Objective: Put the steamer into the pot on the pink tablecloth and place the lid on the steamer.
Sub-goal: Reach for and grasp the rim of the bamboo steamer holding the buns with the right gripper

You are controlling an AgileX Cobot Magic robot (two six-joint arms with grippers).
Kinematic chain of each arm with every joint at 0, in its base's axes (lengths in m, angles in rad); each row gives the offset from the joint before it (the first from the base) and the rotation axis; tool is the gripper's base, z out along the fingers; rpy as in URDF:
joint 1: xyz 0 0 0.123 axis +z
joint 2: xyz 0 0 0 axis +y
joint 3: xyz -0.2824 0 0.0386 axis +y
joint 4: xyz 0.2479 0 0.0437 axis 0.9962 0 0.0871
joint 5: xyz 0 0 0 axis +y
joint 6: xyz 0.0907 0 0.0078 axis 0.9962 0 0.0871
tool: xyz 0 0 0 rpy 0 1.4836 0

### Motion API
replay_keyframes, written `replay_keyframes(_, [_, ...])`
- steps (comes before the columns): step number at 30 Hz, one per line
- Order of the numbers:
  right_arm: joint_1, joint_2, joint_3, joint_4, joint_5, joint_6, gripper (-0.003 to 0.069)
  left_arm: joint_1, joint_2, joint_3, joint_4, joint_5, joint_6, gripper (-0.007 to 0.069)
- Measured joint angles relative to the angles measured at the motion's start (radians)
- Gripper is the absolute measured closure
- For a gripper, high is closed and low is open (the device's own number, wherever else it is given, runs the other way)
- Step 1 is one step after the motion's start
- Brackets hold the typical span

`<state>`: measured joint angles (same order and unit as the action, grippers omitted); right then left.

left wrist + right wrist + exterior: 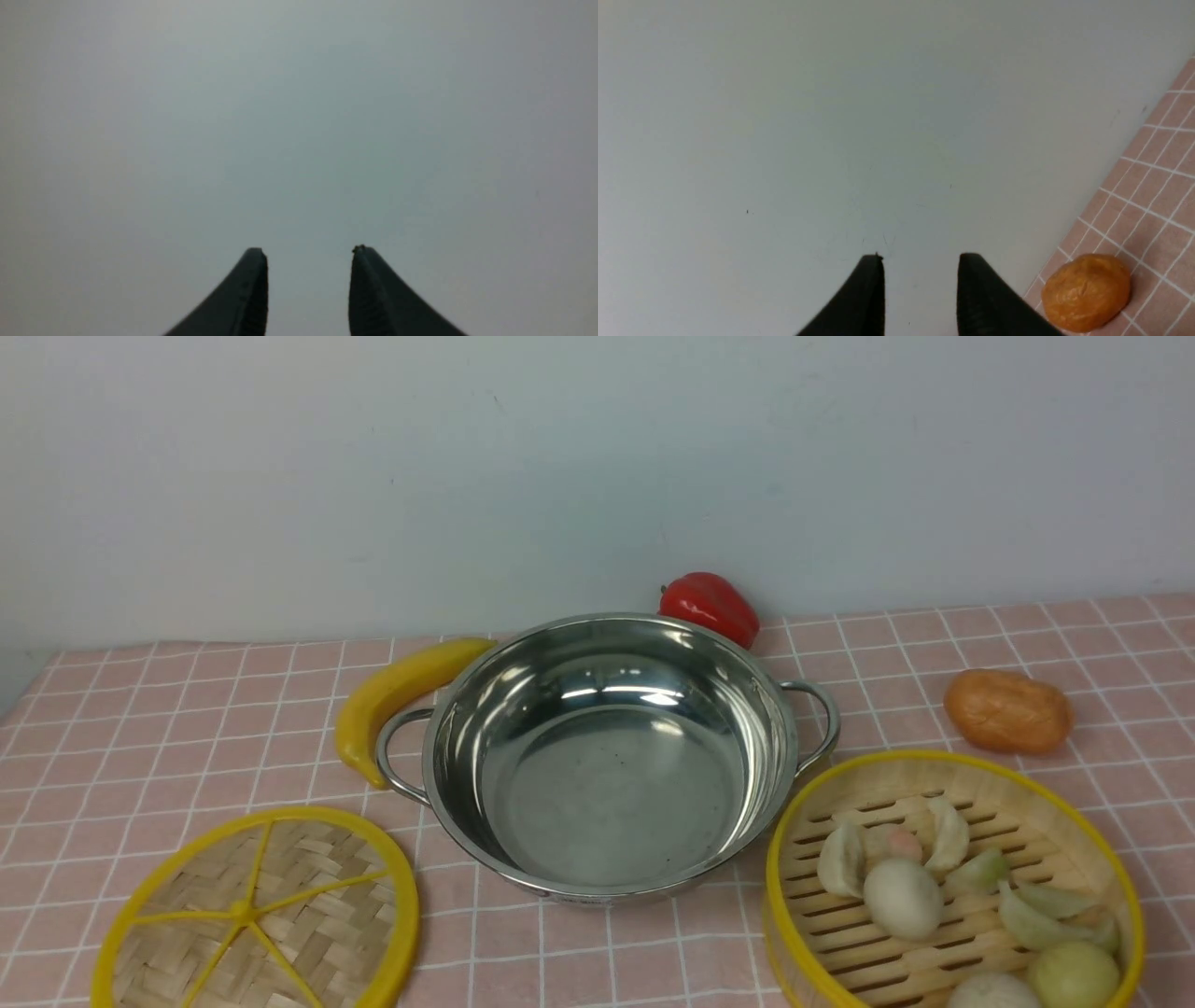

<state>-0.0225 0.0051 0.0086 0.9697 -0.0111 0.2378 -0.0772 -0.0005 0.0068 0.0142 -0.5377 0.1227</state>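
Observation:
The steel pot (pixel 607 756) stands empty in the middle of the pink tablecloth (pixel 140 737). The steamer (pixel 952 887), a bamboo basket with a yellow rim and pale dumplings and buns inside, sits at the front right, beside the pot. The lid (pixel 257 915), a flat woven disc with yellow spokes, lies at the front left. Neither arm shows in the front view. My left gripper (pixel 308 254) is open and empty, facing a plain grey wall. My right gripper (pixel 920 259) is open and empty, also facing the wall.
A yellow banana-like toy (pixel 397 695) lies behind the pot's left handle. A red pepper (pixel 709 605) sits behind the pot. An orange potato-like toy (pixel 1008 711) lies behind the steamer; it also shows in the right wrist view (pixel 1085 291). The grey wall (pixel 597 467) closes the back.

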Motion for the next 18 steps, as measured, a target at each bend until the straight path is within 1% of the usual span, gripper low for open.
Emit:
replay_keyframes(5, [0.000,0.001,-0.015,0.129,-0.001,0.059,0.0419,0.000,0.000,0.000,0.000,-0.211,-0.022,0.0382])
replay_keyframes(7, [0.000,0.001,-0.066,0.141,-0.014,0.065,0.0419,0.000,0.000,0.000,0.000,-0.290,-0.052,0.0382])
replay_keyframes(10, [0.000,0.001,-0.136,0.119,-0.058,0.068,0.0419,0.000,0.000,0.000,0.000,-0.352,-0.093,0.0382])
replay_keyframes(12, [0.000,-0.001,-0.240,0.035,-0.129,0.068,0.0419,0.000,-0.001,-0.021,-0.001,-0.378,-0.140,0.0382])
replay_keyframes(15, [0.000,0.003,-0.355,-0.132,-0.199,0.068,0.0419,0.000,-0.001,-0.103,-0.001,-0.343,-0.165,0.0382])
replay_keyframes(16, [0.000,0.005,-0.371,-0.146,-0.204,0.068,0.0419,0.000,-0.002,-0.119,-0.001,-0.331,-0.165,0.0382])
replay_keyframes(17, [0.000,0.020,-0.431,-0.270,-0.231,0.068,0.0419,0.000,-0.002,-0.181,-0.001,-0.259,-0.166,0.0382])
replay_keyframes(18, [0.000,0.034,-0.484,-0.354,-0.239,0.068,0.0419,0.000,-0.003,-0.231,-0.002,-0.200,-0.167,0.0382])
